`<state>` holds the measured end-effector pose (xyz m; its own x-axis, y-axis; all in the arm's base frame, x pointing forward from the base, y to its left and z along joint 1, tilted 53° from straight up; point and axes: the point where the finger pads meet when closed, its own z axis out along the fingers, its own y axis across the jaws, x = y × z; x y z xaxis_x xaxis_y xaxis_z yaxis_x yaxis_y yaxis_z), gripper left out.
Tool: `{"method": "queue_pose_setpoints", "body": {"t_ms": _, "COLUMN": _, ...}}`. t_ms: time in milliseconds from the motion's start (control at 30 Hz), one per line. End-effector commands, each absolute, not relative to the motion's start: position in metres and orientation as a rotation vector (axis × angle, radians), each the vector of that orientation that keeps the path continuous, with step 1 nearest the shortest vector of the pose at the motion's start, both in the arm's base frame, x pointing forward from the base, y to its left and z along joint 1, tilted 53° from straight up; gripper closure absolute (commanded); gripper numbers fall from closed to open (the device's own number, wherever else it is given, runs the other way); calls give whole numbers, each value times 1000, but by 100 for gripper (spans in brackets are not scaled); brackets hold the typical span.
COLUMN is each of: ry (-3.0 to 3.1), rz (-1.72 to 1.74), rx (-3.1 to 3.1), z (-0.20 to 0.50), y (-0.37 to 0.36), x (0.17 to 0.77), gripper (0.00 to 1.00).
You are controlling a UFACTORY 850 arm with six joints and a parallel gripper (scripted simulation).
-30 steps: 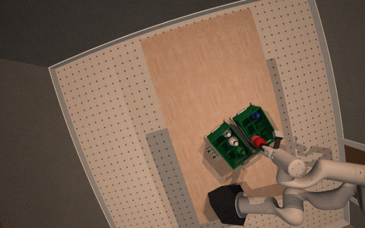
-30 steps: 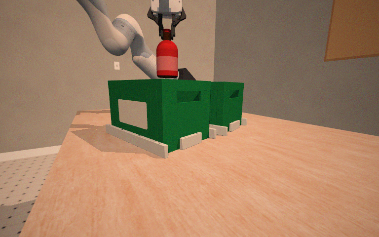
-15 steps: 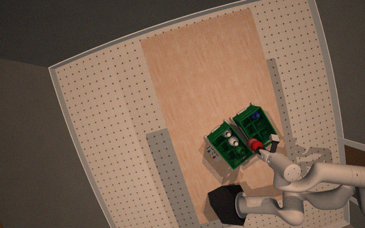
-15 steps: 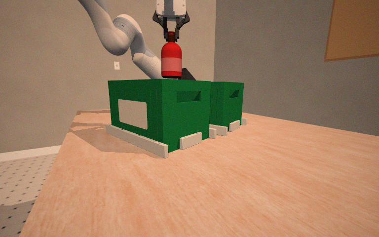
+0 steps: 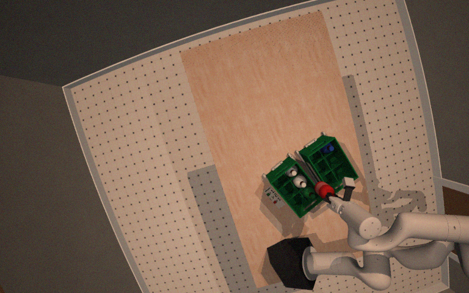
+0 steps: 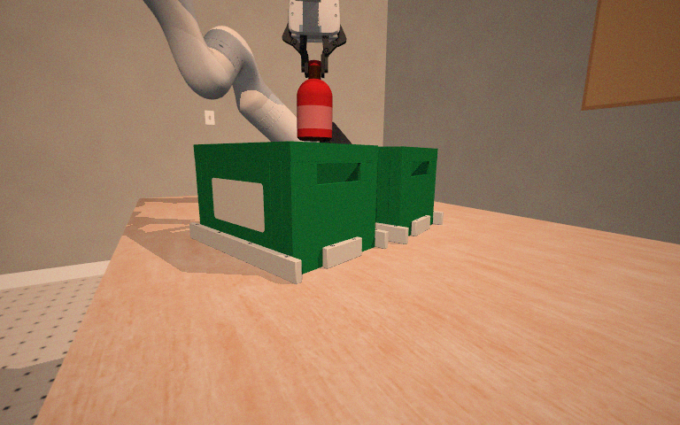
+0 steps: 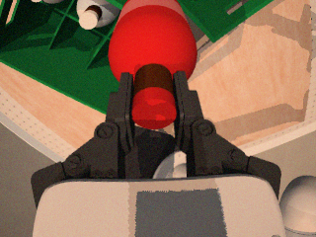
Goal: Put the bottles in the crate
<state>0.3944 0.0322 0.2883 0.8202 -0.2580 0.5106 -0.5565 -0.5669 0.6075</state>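
Note:
My gripper (image 5: 328, 197) (image 6: 314, 69) (image 7: 153, 88) is shut on the neck of a red bottle (image 5: 323, 188) (image 6: 314, 116) (image 7: 152, 46) with a pink label. The bottle hangs upright above rim height, near the facing sides of the two green crates. The list-side crate (image 5: 306, 211) (image 6: 393, 188) (image 7: 44, 79) holds two white bottles (image 5: 292, 171) (image 5: 299, 180) and a green bottle (image 5: 307, 192). The other crate (image 5: 347, 160) (image 6: 333, 215) (image 7: 212, 27) holds a blue bottle (image 5: 327, 148). The pick list (image 5: 273, 197) shows green and red marks; its digits are too small to read surely.
Pale blocks (image 6: 342, 251) and a long pale strip (image 6: 245, 253) lie along the crates' feet on the wooden table (image 5: 256, 103) (image 6: 426, 325). The black base block (image 5: 288, 262) and the arm's links are at the lower right in the top view.

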Motion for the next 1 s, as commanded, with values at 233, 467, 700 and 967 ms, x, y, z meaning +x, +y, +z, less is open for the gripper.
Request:
{"method": "queue_pose_setpoints", "body": {"t_ms": 233, "ry": -595, "rz": 471, "rx": 2188, "z": 274, "y": 43, "x": 386, "gripper": 100}}
{"method": "queue_pose_setpoints", "body": {"t_ms": 467, "ry": -595, "rz": 471, "rx": 2188, "z": 263, "y": 50, "x": 380, "gripper": 100}}
{"method": "queue_pose_setpoints", "body": {"t_ms": 700, "ry": -595, "rz": 471, "rx": 2188, "z": 256, "y": 55, "x": 375, "gripper": 100}}
{"method": "queue_pose_setpoints", "body": {"t_ms": 967, "ry": -595, "rz": 471, "rx": 2188, "z": 244, "y": 63, "x": 368, "gripper": 100}}
